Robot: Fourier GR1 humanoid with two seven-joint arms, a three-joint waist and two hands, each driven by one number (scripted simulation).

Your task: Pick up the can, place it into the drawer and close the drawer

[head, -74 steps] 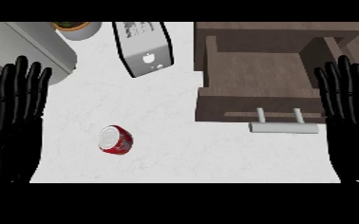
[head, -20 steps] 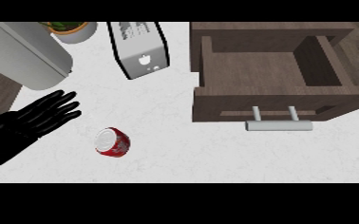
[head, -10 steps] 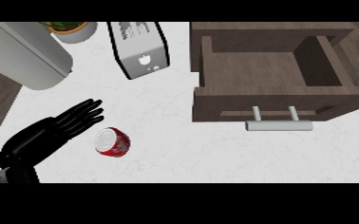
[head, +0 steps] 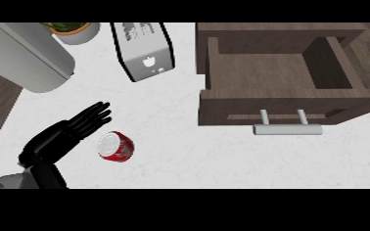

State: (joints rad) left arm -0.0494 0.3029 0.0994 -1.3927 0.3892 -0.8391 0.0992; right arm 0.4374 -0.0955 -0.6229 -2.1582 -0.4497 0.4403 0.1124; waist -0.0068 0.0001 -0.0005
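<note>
Left hand point(head: 66, 133), fingers straight and close together, hovers just beside the red can point(head: 117, 147) near the counter's point(head: 188, 161) front edge; curling squarely round its sides should secure it.

Brightness: bright and even over the white counter point(head: 217, 161).
Shadows: soft, faint; darkest inside the drawer point(head: 278, 73), along its wall at 3 o'clock.
Glare: pale sheen on the top of the can point(head: 117, 147) and on the drawer's handle point(head: 287, 129).
Dark spot: the left hand point(head: 69, 132) reads nearly solid black.
Focus: uniform throughout.
</note>
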